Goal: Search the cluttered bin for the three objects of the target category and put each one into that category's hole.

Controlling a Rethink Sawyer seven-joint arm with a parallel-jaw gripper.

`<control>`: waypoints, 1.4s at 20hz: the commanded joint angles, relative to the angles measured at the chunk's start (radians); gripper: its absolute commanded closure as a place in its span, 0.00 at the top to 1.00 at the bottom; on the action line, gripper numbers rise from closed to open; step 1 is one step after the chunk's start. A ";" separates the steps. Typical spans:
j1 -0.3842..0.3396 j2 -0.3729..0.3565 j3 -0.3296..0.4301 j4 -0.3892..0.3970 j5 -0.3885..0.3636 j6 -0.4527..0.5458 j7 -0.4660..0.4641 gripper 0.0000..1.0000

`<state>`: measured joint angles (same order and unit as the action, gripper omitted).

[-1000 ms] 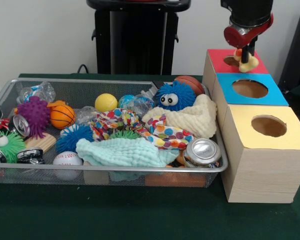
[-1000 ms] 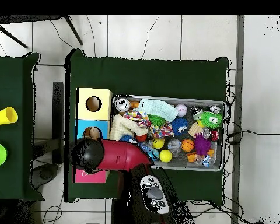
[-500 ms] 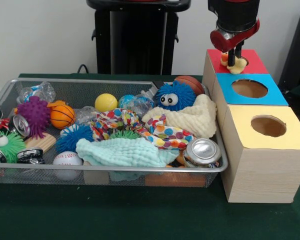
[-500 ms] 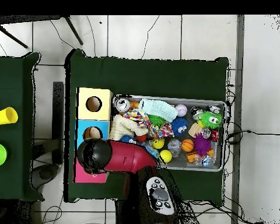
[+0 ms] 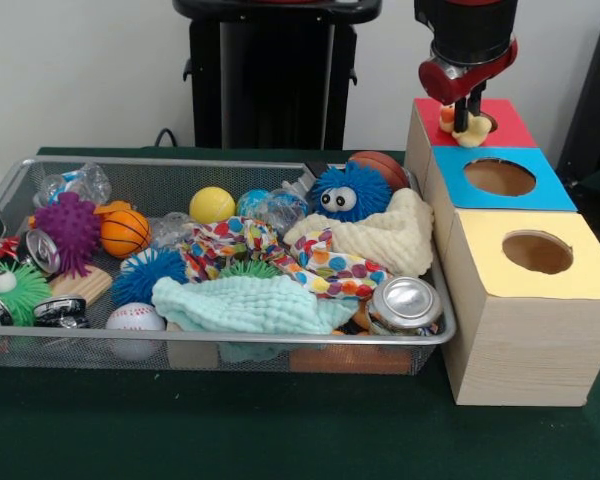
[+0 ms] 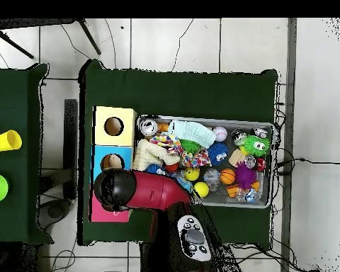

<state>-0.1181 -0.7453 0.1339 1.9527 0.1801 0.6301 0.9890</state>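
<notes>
While clamped by gripper [image 5: 467, 117], yellow toy [image 5: 467, 126] over red-topped box [image 5: 505, 122]

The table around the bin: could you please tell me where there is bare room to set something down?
The green table is bare in front of the wire bin and the yellow box, and along the strip behind the bin in the overhead view. The bin itself is packed. The red box is crowded by the claw holding a yellow toy.

Pale wall [image 5: 80, 70] behind; white tiled floor [image 6: 180, 42] all round, cables trailing at 3 o'clock; dark side table [image 6: 13, 92] at 9 o'clock.
</notes>
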 commanded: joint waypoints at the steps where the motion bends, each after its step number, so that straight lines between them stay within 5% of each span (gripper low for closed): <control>1: -0.001 0.084 0.012 -0.008 -0.006 0.059 0.212 0.00; 28: 0.037 0.069 0.014 0.056 0.081 0.233 0.288 0.00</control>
<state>-0.0900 -0.7193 0.1332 1.9554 0.2191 0.7490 0.9890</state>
